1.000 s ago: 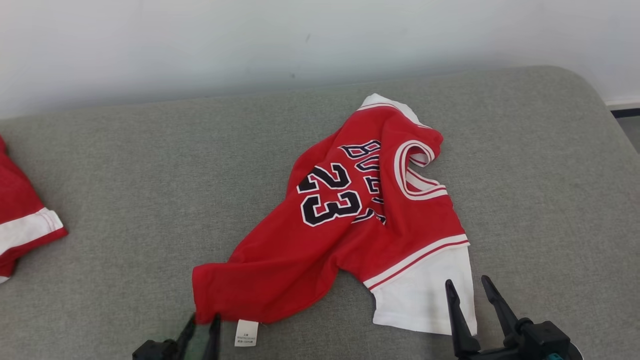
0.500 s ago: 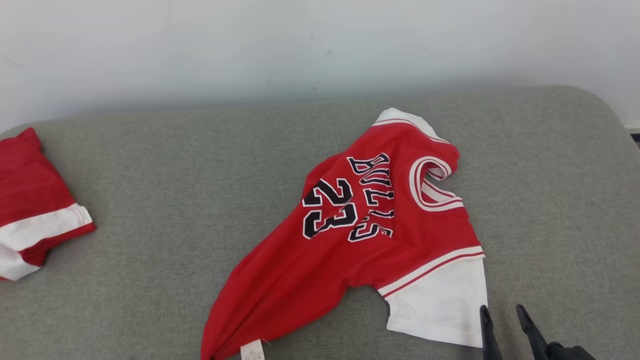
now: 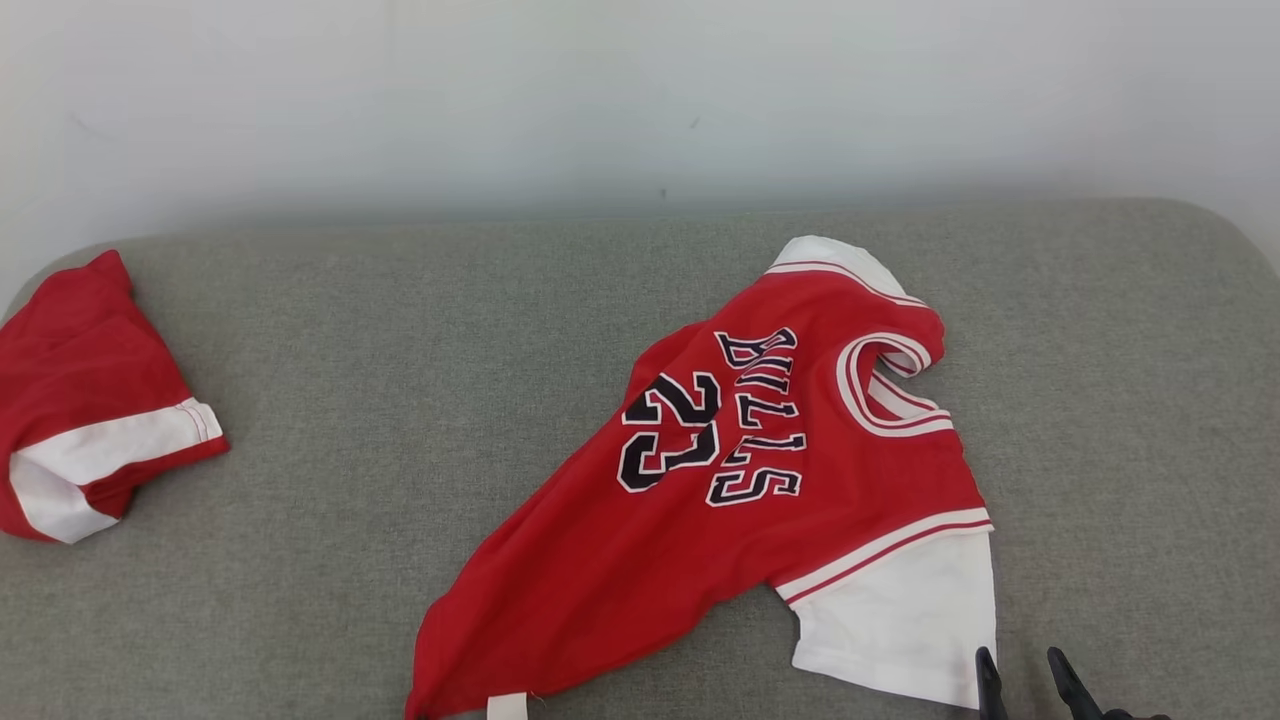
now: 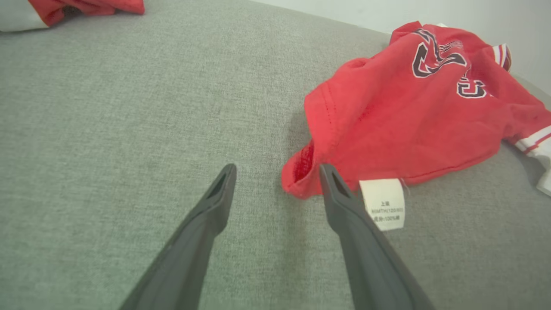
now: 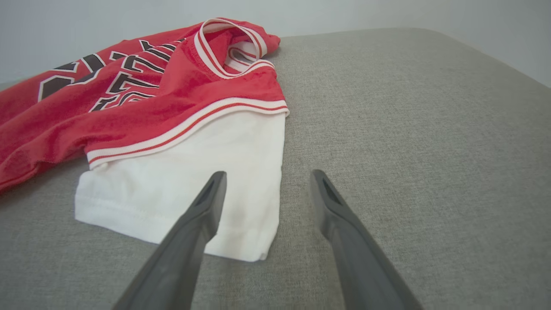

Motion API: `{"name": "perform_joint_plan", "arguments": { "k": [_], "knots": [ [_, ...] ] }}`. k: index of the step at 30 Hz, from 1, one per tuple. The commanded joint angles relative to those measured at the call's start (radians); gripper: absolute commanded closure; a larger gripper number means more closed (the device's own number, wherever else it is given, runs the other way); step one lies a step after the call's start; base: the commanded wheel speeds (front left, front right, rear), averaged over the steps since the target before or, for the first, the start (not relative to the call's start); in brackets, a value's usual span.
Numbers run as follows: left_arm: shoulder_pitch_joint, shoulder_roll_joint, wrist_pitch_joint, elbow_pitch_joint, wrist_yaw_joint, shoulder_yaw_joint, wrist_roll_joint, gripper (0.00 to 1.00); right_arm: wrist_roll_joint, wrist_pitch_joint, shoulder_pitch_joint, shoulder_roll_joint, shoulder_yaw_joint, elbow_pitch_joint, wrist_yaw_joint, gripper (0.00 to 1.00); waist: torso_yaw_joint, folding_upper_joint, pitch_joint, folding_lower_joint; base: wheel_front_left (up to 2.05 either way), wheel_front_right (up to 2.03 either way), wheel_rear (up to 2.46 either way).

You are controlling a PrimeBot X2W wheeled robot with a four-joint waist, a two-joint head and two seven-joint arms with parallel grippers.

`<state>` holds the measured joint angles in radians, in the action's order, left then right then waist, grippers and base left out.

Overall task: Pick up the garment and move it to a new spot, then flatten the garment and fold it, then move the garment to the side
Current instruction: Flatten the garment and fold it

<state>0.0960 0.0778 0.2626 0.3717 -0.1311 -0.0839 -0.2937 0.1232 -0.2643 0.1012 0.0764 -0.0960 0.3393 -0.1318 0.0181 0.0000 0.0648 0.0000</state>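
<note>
- Because the red jersey point(image 3: 760, 480) lies skewed and rumpled on the grey cushioned surface point(image 3: 350, 350), right of centre in the head view, it appears set down but not yet flattened. Its body bunches toward the lower hem and its collar stands up in a loop.
- The left pincer point(image 4: 277, 168) is spread wide and holds nothing. Its tips hover by the jersey's red hem corner, just beside a white care label point(image 4: 382, 202). This looks like a position for taking that corner and drawing it straight.
- The right pincer point(image 5: 267, 173) is also wide and empty. It is poised over the near edge of the white sleeve point(image 5: 185, 189), probably to tug the opposite side.
- A second red-and-white garment point(image 3: 90, 400) lies bundled, well apart, at the far left edge. A pale wall point(image 3: 600, 100) rises behind.
- No object stands between either pincer and the jersey. The likely hindrance is the cloth's own folds.
</note>
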Motion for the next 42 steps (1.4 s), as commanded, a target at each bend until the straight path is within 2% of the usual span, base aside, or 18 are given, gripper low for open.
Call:
{"name": "perform_joint_plan", "arguments": {
  "k": [1,12,17,18,19,20,21,22,28,34,38,42],
  "knots": [
    [0.014,-0.005,0.003,0.007,0.002,0.000,0.006,0.00,0.002,0.000,-0.008,0.003,-0.005,0.008,0.002,0.00,0.000,0.0000,0.003,0.0000,0.00,0.00,0.00],
    [-0.039,-0.018,0.003,0.068,0.002,-0.023,-0.011,0.00,-0.007,0.000,-0.081,0.008,0.009,0.137,0.002,0.00,0.001,0.0000,0.020,0.0000,0.00,0.00,0.00],
    [-0.076,-0.022,0.003,0.145,0.002,-0.063,-0.041,0.00,-0.010,0.000,-0.107,0.006,0.025,0.215,0.002,0.02,0.006,0.0000,0.022,0.0000,0.00,0.00,0.00],
    [-0.083,-0.022,0.003,0.173,0.002,-0.074,-0.046,0.00,-0.008,0.000,-0.109,0.005,0.031,0.239,0.002,0.13,0.007,0.0000,0.021,0.0000,0.00,0.00,0.00],
    [-0.093,-0.022,0.003,0.200,0.002,-0.086,-0.055,0.00,-0.003,0.003,-0.112,0.004,0.041,0.265,0.002,0.54,0.008,0.0000,0.021,0.0000,0.00,0.00,0.00],
    [-0.093,-0.022,0.003,0.200,0.002,-0.086,-0.055,0.00,-0.003,0.003,-0.112,0.004,0.041,0.265,0.002,0.54,0.008,0.0000,0.021,0.0000,0.00,0.00,0.00],
    [-0.104,-0.022,0.002,0.212,0.002,-0.094,-0.060,0.56,0.003,0.004,-0.114,0.003,0.046,0.277,0.002,0.78,0.009,0.0000,0.020,0.0000,0.00,0.00,0.00],
    [-0.111,-0.021,0.002,0.218,0.002,-0.101,-0.063,1.00,0.008,0.004,-0.115,0.001,0.049,0.283,0.002,1.00,0.009,0.0000,0.019,0.0000,0.00,0.00,0.00],
    [-0.096,-0.020,0.003,0.152,0.002,-0.082,-0.072,1.00,0.042,0.000,-0.094,-0.004,0.024,0.224,0.002,1.00,0.005,0.0000,0.011,0.0000,0.00,0.00,0.00],
    [-0.043,-0.015,0.003,0.040,0.002,-0.062,-0.051,1.00,0.080,0.000,-0.057,0.000,0.020,0.105,0.002,1.00,0.000,0.0000,0.011,0.0000,0.00,0.00,0.00],
    [-0.012,-0.010,0.003,0.002,0.002,-0.083,-0.035,1.00,0.094,0.000,-0.037,0.001,0.015,0.044,0.002,1.00,0.005,0.0000,0.012,0.0000,0.00,0.00,0.00],
    [-0.002,-0.010,0.003,0.032,0.002,-0.118,-0.055,1.00,0.100,0.000,-0.021,0.012,0.018,0.053,0.002,1.00,0.010,0.0000,0.010,0.0000,0.00,0.00,0.00]
  ]
}}
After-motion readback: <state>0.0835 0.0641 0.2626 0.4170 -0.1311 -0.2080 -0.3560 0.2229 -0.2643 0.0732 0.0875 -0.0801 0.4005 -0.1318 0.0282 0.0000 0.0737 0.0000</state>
